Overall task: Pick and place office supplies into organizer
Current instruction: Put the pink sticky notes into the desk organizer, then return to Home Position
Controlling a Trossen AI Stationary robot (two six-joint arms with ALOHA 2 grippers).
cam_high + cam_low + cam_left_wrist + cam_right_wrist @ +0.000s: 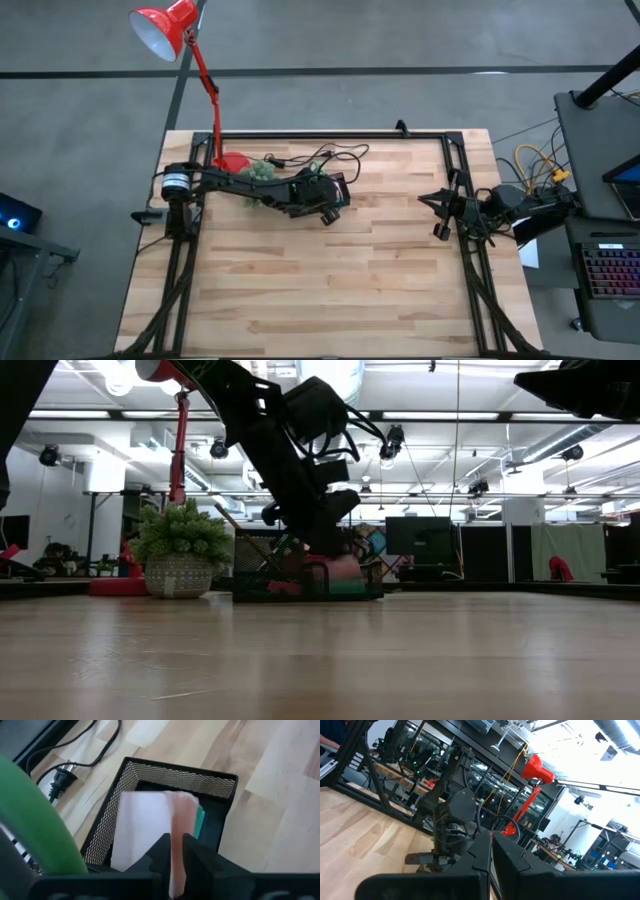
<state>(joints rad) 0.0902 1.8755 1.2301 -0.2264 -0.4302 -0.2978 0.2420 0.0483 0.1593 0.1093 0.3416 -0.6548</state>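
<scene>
My left gripper (pixel 175 840) hangs over the black mesh organizer (pixel 150 775), shut on a pink sticky-note pad (pixel 181 812) seen edge-on. A white flat face (pixel 140 827) lies beside the pink edge, and a teal-green item (pixel 200 820) sits in the same compartment. In the low view the organizer (pixel 260 588) stands on the table at its far side, with pink and green (pixel 340 578) showing inside under the left gripper (pixel 325 545). My right gripper (pixel 440 212) waits shut near the table's right edge, holding nothing. My left gripper pinches the pink pad between its two fingers (pixel 160 850) at the pad's upper edge (pixel 176 851), coming from above and pointing down. The pad stands on edge below the fingers and reaches down into the organizer. Whether its lower end rests on the organizer's floor I cannot tell.
A spiky green plant in a pot (pixel 180 550) and the red lamp's base (pixel 232 160) stand left of the organizer at the table's far edge. A black cable and plug (pixel 60 777) lie beside the organizer. A blurred green shape (pixel 35 825) fills the left wrist view's side. Bare wood (pixel 330 290) spreads toward the near edge.
</scene>
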